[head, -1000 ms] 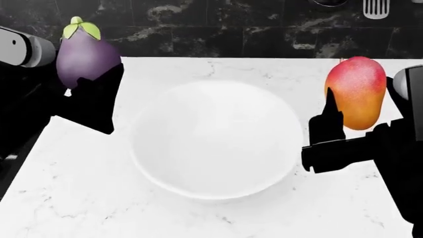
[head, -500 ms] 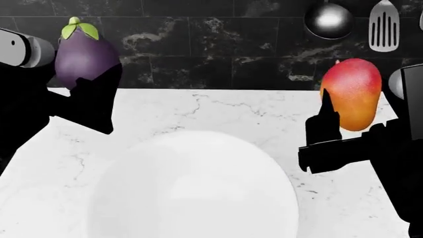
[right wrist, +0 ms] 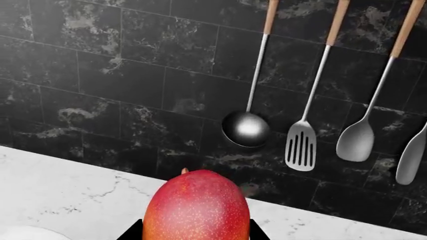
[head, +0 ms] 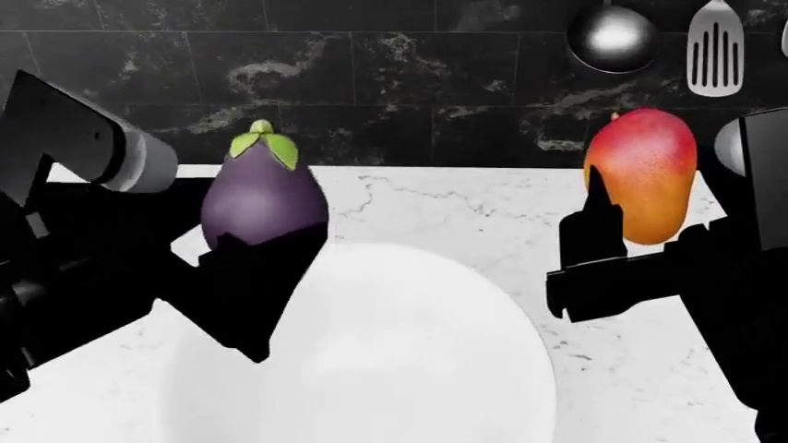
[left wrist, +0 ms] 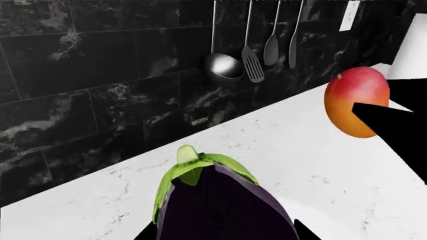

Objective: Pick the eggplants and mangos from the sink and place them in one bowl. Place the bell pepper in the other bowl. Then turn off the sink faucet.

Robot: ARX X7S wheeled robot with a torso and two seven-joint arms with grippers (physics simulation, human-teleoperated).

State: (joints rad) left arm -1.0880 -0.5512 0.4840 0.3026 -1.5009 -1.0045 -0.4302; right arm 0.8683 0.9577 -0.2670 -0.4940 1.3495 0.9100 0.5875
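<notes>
Eggplant (head: 264,191) upright over bowl (head: 407,360), mango (head: 640,173) raised

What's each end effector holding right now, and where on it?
Left end effector grips the eggplant by its lower body, cap up. Right end effector grips the mango by its lower half, upright.

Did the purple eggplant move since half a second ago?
Yes. In the head view the eggplant, held in the left end effector, moved rightward toward the white bowl; it now hangs over the bowl's left rim, while the wall ladle stayed put.
</notes>
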